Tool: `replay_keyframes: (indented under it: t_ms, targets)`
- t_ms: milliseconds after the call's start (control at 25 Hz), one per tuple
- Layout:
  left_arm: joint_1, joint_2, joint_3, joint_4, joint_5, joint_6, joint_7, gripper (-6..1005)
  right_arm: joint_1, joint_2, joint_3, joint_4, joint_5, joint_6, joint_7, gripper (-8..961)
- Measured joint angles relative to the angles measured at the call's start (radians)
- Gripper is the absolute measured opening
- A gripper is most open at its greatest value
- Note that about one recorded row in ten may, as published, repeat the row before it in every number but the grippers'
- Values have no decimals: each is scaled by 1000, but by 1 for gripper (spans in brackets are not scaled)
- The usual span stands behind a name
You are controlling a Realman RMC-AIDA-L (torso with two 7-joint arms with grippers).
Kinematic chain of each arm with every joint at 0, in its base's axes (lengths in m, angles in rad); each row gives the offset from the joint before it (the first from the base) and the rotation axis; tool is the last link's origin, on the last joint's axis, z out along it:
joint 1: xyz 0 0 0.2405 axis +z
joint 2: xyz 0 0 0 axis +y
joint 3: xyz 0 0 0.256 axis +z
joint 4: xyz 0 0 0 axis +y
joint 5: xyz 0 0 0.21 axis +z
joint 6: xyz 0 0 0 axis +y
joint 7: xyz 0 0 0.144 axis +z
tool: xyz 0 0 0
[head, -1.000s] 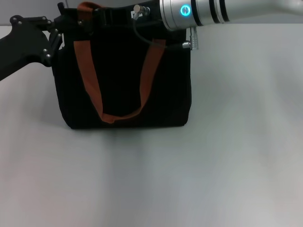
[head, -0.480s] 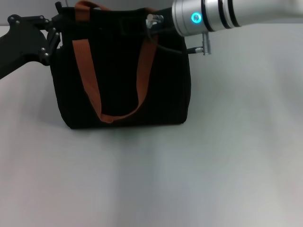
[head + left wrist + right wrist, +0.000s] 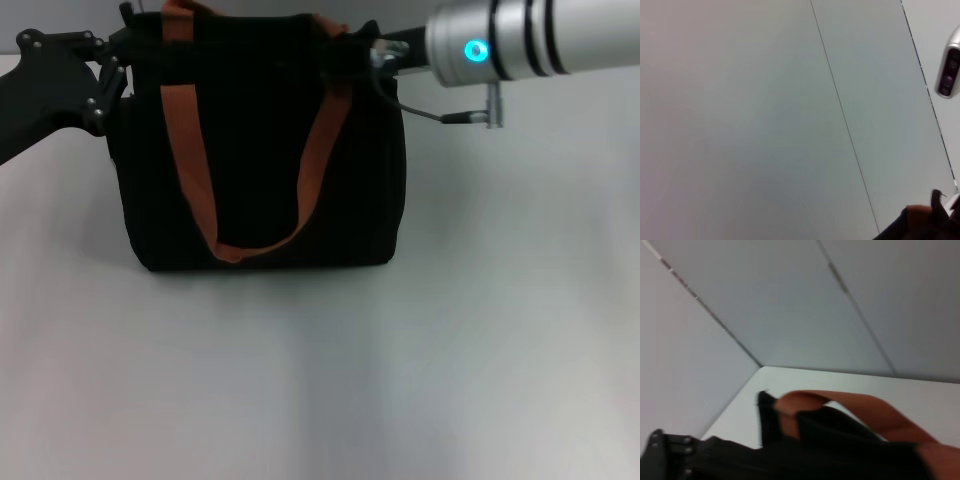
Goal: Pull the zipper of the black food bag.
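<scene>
The black food bag (image 3: 260,150) stands upright on the table at the far left-middle of the head view, with orange-brown straps (image 3: 190,170) hanging down its front. My left gripper (image 3: 128,50) is shut on the bag's top left corner. My right gripper (image 3: 360,50) is at the bag's top right corner, dark against the dark fabric. The zipper is hidden. The right wrist view shows the bag's top edge (image 3: 840,440), a strap (image 3: 850,405) and the left gripper (image 3: 665,450) at the far end. The left wrist view shows only a corner of the bag (image 3: 920,227).
The bag sits on a plain white table (image 3: 400,380). My silver right forearm (image 3: 520,40) reaches in from the right, above the table, with a cable (image 3: 440,112) hanging under it. Grey wall panels (image 3: 765,100) stand behind.
My right gripper has moved to the right along the bag's top edge, from the middle to the right corner. The left gripper has stayed at the left corner.
</scene>
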Motion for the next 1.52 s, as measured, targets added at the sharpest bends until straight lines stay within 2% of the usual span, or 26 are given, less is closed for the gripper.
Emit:
replay_keyframes:
  t_ms: [40,80,160,320,480,520,560,600,720,760,800,840,880,960,1000,1040,1120,1160,1200,1240,1360,1520]
  targets:
    - [0,0,0,0,0,0,0,143,-37,0,3,-39,-17,0,16,-3]
    - [0,0,0,0,0,0,0,144,-37,0,3,-39,-17,0,16,-3]
    - [1,0,0,0,0,-2,0,145,-90,0,9,-90,-22,-5,24,-3]
    - [0,0,0,0,0,-2,0,149,-127,1,10,-121,-1,-7,25,-3]
    - [-2,1,-1,-4,-2,-4,0,153,-167,1,11,-129,113,-17,-54,-3]
    - [-3,0,-1,-5,-2,-5,0,154,-180,0,14,-127,163,-29,-99,-3]
    - [-2,-2,-1,-6,-2,-7,0,155,-207,-1,23,-111,284,-61,-217,-3]
    - [-2,-2,-1,-6,-2,-7,0,156,-207,-1,23,-111,284,-61,-217,22]
    - [-1,-6,-1,-6,-2,-16,-2,159,-242,-4,43,-53,476,-130,-430,96]
    - [2,-8,0,-6,-2,-23,-4,160,-263,-5,69,-4,588,-197,-571,121]
    - [2,-8,0,-6,-2,-23,-4,161,-263,-5,69,-4,588,-197,-571,142]
    - [2,-9,0,-6,-2,-25,-5,162,-280,-5,102,31,631,-277,-676,164]
    - [4,-10,0,-7,-2,-28,-9,162,-280,-5,102,31,631,-277,-676,185]
    - [6,-11,2,-8,-2,-45,-36,164,-307,-5,151,98,645,-416,-842,228]
    - [6,-11,2,-8,-2,-45,-36,165,-307,-5,151,98,645,-416,-842,249]
    - [5,-11,4,-8,-2,-51,-45,166,-323,-6,165,149,646,-498,-961,270]
    - [6,-11,6,-9,2,-60,-59,168,-331,-6,168,173,646,-534,-1016,313]
    - [6,-12,7,-10,4,-64,-67,169,-353,-10,169,217,632,-597,-1145,334]
    - [6,-12,7,-10,4,-64,-67,170,-353,-10,169,217,632,-597,-1145,380]
    - [6,-12,7,-10,4,-65,-69,171,-379,-12,169,246,599,-645,-1254,427]
    - [7,-12,5,-11,6,-72,-87,174,-418,-12,169,261,525,-679,-1371,566]
    - [8,-8,4,-11,7,-79,-120,178,-439,-11,169,266,459,-666,-1412,713]
